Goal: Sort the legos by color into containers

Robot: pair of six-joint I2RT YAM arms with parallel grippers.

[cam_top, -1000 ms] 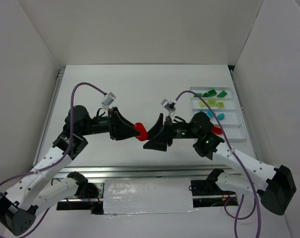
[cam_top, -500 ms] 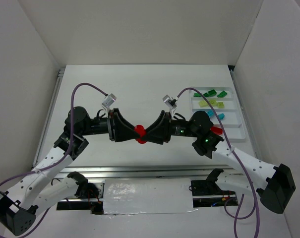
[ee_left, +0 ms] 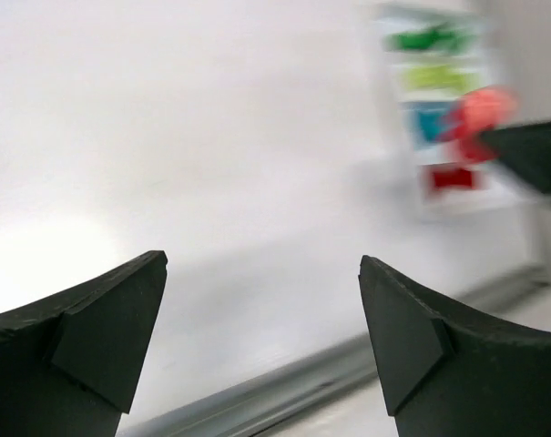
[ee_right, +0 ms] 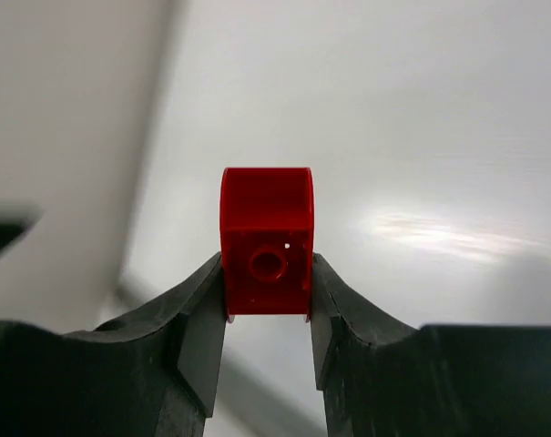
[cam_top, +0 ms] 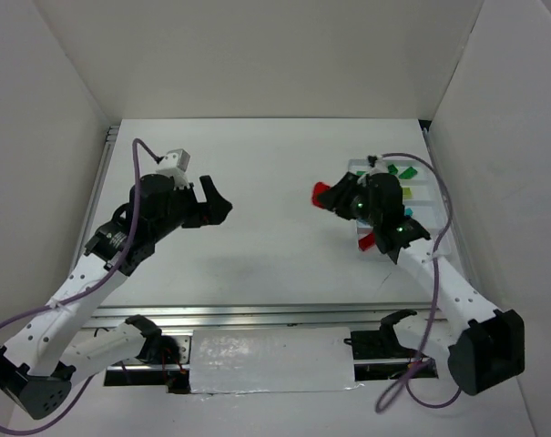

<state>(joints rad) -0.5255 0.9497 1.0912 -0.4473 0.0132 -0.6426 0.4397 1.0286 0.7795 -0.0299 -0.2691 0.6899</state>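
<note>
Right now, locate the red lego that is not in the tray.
The red lego is clamped in the right hand, right of centre in the top view, above the table just left of the white tray.

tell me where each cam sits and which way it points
top external: above and behind the bases, looking down on the table; both arms, open left gripper, right gripper holding a red brick.
left wrist: on the left arm, facing across the table to the tray; its fingers frame the view.
right wrist: on the right arm, facing along its own pads clamped on the brick.
shared: all three show that brick.
</note>
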